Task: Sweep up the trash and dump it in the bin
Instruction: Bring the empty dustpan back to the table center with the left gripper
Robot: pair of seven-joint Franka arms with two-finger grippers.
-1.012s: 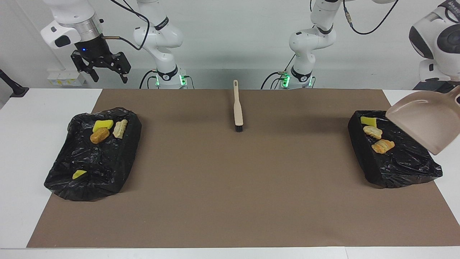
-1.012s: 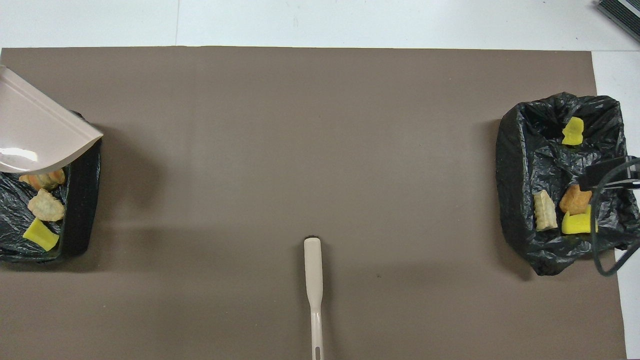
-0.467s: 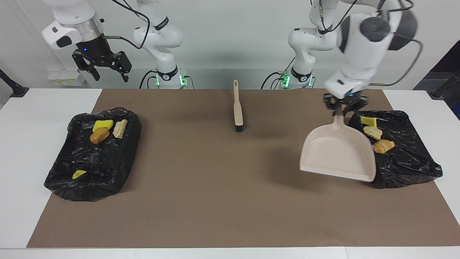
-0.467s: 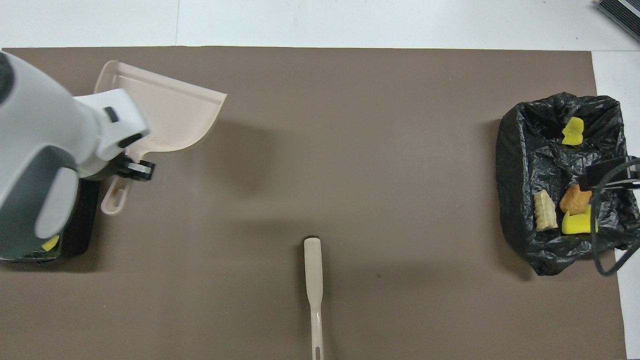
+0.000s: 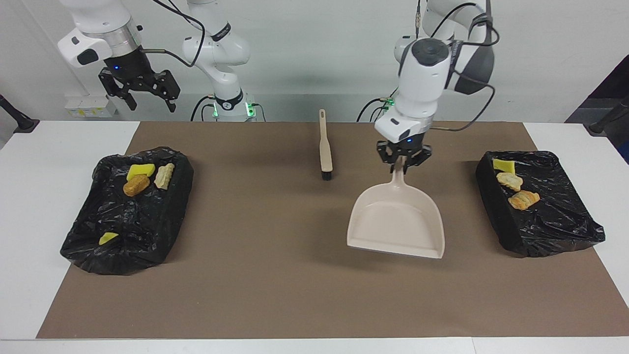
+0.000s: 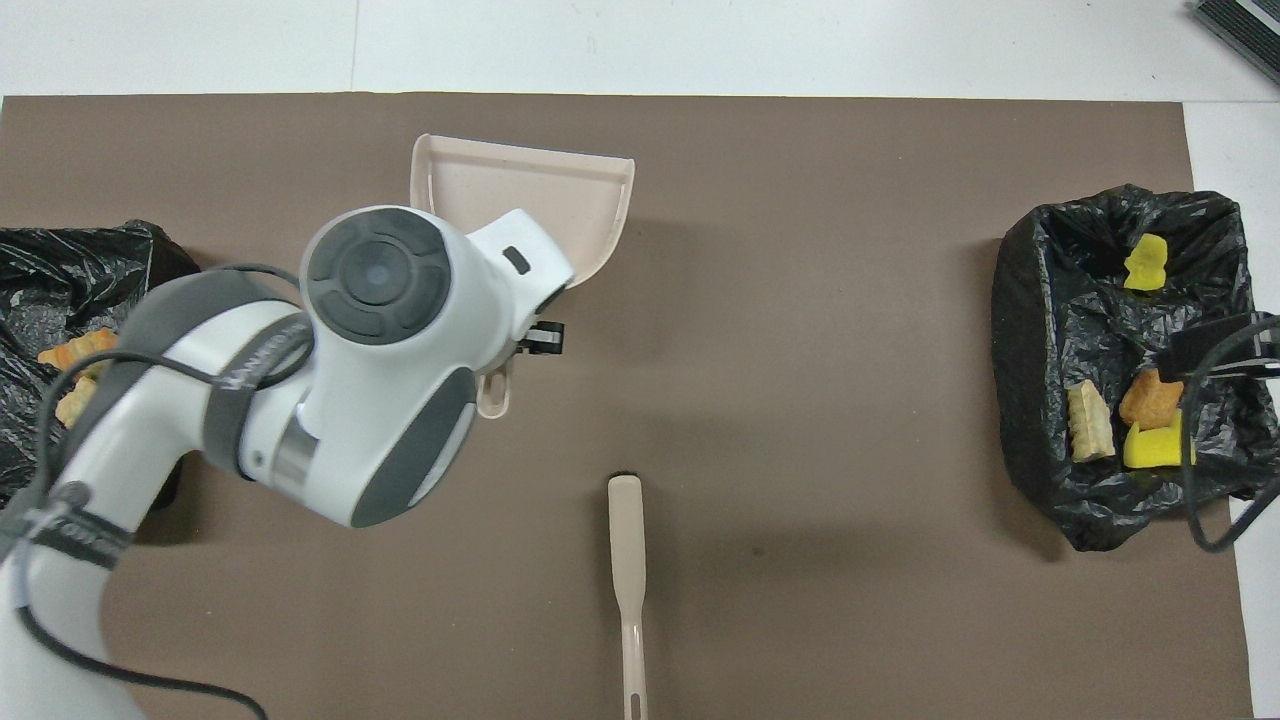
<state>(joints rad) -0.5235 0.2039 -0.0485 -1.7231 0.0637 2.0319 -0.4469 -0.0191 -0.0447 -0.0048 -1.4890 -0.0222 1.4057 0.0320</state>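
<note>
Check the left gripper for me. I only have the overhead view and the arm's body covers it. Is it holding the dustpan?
Observer: Yes. In the facing view the left gripper is shut on the handle of the dustpan.
Operator: Is the pan down on the mat?
Observer: It looks lifted. A shadow lies on the mat under the pan's front edge.
Operator: Right gripper? I barely see it.
Observer: The right gripper is open and holds nothing. It waits, raised at the right arm's end of the table.
</note>
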